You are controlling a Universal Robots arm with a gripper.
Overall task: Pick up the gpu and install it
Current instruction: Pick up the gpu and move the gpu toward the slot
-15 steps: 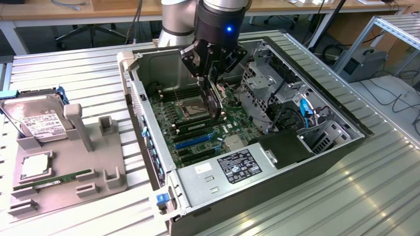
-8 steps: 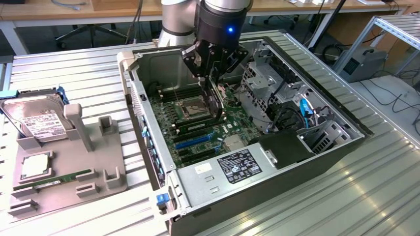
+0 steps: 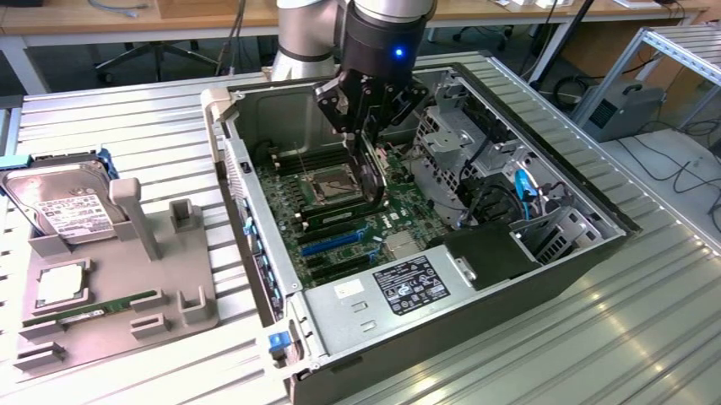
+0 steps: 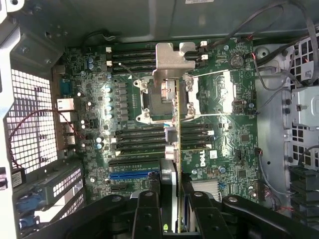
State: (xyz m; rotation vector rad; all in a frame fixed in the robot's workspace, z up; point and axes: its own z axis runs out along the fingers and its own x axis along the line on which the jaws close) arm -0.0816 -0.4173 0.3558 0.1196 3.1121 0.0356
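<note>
The claw (image 3: 367, 135) is hanging in the upper middle of the exterior view, inside the open computer case (image 3: 563, 270), and its fingers (image 4: 147, 214) are pinching the gpu (image 3: 376, 181) by its thin sides, closed narrowly on the card. The gpu is hanging edge-down from the claw, over the motherboard (image 3: 338, 224) and close to the processor socket (image 3: 336, 181). I cannot tell whether its lower edge is touching the board. In the wrist view the card is showing edge-on as a thin line, with its silvery bracket (image 4: 173, 62) at the far end, over the memory slots. A blue expansion slot (image 4: 132, 175) is lying just beside the claw. Toward the exterior view's left, close beside the case, a grey holder (image 3: 124, 295) is sitting on the ribbed metal worktop (image 3: 135, 118), carrying a hard drive (image 3: 62, 207) and a green memory stick (image 3: 107, 305).
</note>
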